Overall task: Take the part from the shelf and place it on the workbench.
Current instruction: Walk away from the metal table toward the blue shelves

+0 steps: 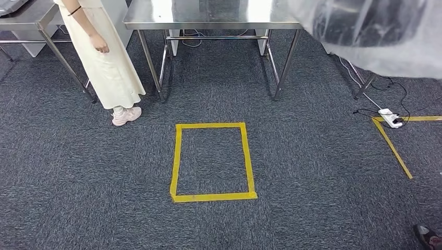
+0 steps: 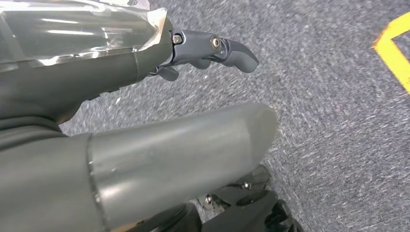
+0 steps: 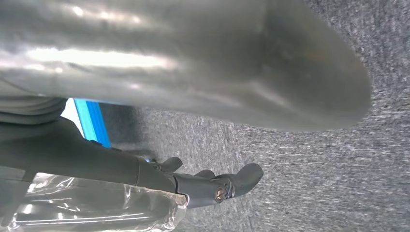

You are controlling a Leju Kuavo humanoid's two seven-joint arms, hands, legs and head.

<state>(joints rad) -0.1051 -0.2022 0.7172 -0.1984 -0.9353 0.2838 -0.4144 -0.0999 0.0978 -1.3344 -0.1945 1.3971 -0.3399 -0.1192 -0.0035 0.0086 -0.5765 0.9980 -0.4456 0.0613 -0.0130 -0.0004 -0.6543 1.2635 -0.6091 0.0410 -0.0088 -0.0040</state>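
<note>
Part (image 1: 372,31) upper right of head frame: dark, bulky, wrapped in clear crinkled plastic, not held by either of my robot hands. Left robot hand (image 2: 145,63) open and empty; right robot hand (image 3: 159,179) likewise. Desk (image 1: 208,15) at top centre, beyond yellow tape box (image 1: 212,162) on carpet. Risk: slick film slips in grip once picked up. Person (image 1: 107,57) upper left stands near desk; collision possible.

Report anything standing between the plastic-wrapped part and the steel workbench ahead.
Nothing visible blocks the way. Between the plastic-wrapped dark part and the stainless steel workbench lies flat grey carpet with a yellow tape rectangle. A person in a cream dress stands by the bench's left end, off the path.
</note>
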